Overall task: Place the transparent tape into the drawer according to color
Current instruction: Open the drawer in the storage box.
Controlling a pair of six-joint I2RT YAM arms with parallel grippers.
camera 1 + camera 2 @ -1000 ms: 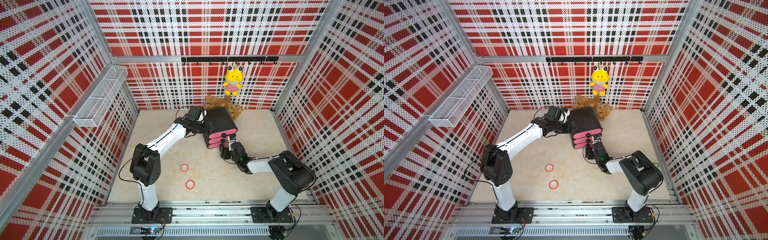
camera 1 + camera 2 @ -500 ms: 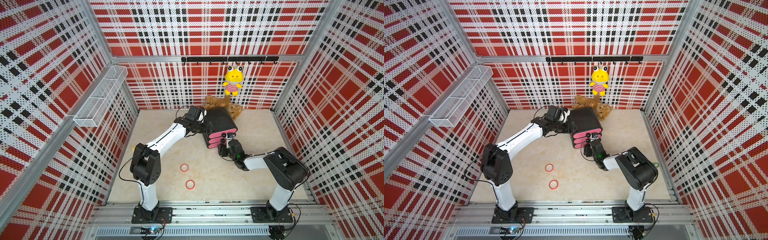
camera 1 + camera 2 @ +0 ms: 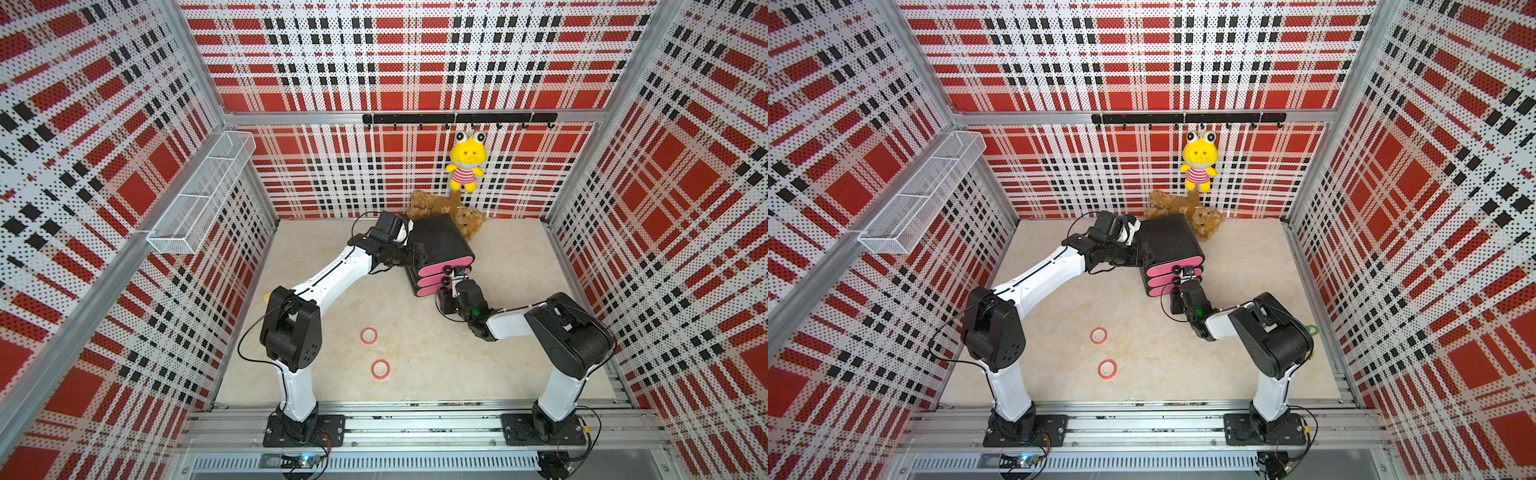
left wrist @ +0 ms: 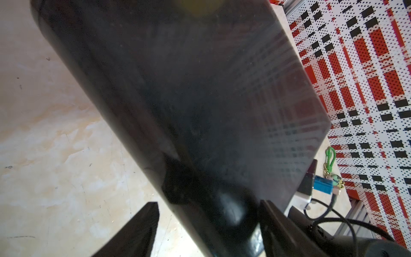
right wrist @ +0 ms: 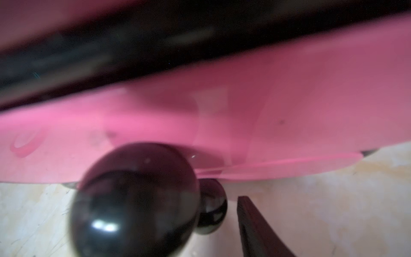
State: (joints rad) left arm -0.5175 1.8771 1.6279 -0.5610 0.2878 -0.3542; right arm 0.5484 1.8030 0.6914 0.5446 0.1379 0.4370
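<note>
Reaching up and right from the lower left of the frame, the left arm [image 3: 332, 278] stretches to the black cabinet [image 3: 440, 243] at the centre of the surface [image 3: 519, 257]. The right arm [image 3: 569, 336] is folded low at lower right, its forearm pointing left at the cabinet's front, where three pink drawers [image 3: 430, 271] are stacked.

The left claw [image 3: 417, 257] meets the cabinet's left side. In the left wrist view its two fingers [image 4: 138, 231] stand wide apart astride the cabinet's rounded edge, and I cannot tell whether they clamp it.

The right claw [image 3: 449, 289] sits at the drawer knobs. The right wrist view shows two black knobs: the larger knob [image 5: 135, 200], close and blurred, and the smaller knob [image 5: 211, 207] behind it. One finger [image 5: 255, 229] stands just beside the smaller knob with a sliver of gap. Its partner is hidden, so gripping or not cannot be told.

Two red tape rings lie flat at lower centre, well apart from the cabinet: the upper ring [image 3: 368, 336] and the lower ring [image 3: 380, 369].
</note>
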